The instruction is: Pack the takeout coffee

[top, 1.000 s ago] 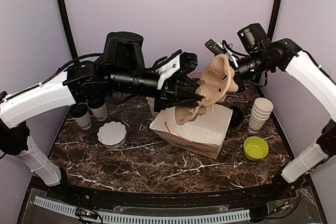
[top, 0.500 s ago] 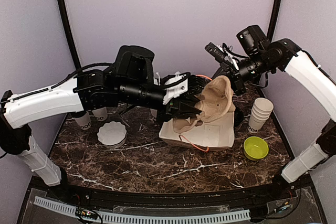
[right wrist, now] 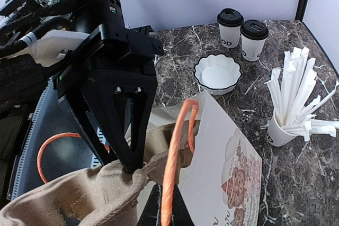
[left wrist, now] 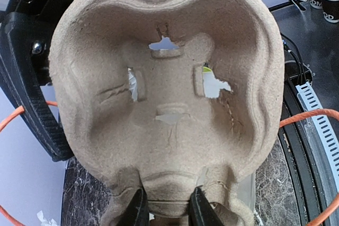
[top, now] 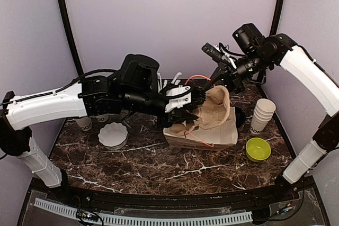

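Left gripper (left wrist: 169,213): you are pinching the middle bridge of the pulp carrier (left wrist: 169,104) between both fingers. The tray is standing nearly upright above the middle of the table, with its hollow side facing the wrist camera.
Right gripper (right wrist: 163,210): its fingers are pressed together on the orange handle (right wrist: 177,146) of the paper bag (top: 212,137), at about one o'clock from the bag.
Why held so: I think you are lifting the handle to open the bag's mouth while the other arm is guiding the carrier in edge-first. A flat tray would probably catch on the paper.
Bag: whether it is standing or leaning I cannot tell.
Coffee cups (right wrist: 229,27): the two lidded cups are waiting side by side at about nine o'clock on the table, well apart from the bag. Nothing is touching them, and the left arm is hiding part of them in the top view.
Surface: the table (top: 159,169) is showing a dark marble pattern with white veins. It looks smooth, so the bag may slide.
Around: a scalloped dish (top: 112,134) is sitting at eight o'clock, a stack of lidless cups (top: 262,115) at three, a green bowl (top: 258,148) at four and a cup of straws (right wrist: 280,130) near twelve.
Room: pale lilac walls and black poles are enclosing the table — no people are showing.
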Robot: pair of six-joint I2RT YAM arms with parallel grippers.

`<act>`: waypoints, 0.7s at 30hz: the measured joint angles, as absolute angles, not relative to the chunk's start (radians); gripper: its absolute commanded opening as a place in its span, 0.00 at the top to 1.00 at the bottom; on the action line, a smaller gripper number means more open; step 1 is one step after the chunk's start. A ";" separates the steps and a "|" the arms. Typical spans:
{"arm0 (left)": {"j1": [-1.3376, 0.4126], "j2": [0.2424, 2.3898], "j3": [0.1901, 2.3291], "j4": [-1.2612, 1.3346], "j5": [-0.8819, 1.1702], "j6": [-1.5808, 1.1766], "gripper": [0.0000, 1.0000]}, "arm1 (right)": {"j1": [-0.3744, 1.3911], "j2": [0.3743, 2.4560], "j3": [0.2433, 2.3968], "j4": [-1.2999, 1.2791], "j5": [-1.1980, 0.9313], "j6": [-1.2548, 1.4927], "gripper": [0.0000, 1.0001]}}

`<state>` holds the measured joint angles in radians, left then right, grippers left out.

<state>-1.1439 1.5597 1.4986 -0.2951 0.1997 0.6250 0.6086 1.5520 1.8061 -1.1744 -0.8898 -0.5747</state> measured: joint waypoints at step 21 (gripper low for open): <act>-1.177 1.665 1.562 -0.434 0.027 0.648 0.75 | 0.609 1.552 1.806 -1.084 -0.831 -0.495 1.00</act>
<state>-1.1767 1.6646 1.5623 -0.4343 0.0273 0.6483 0.6086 1.5517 1.8057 -1.0840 -0.8310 -0.4946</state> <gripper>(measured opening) 0.252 0.006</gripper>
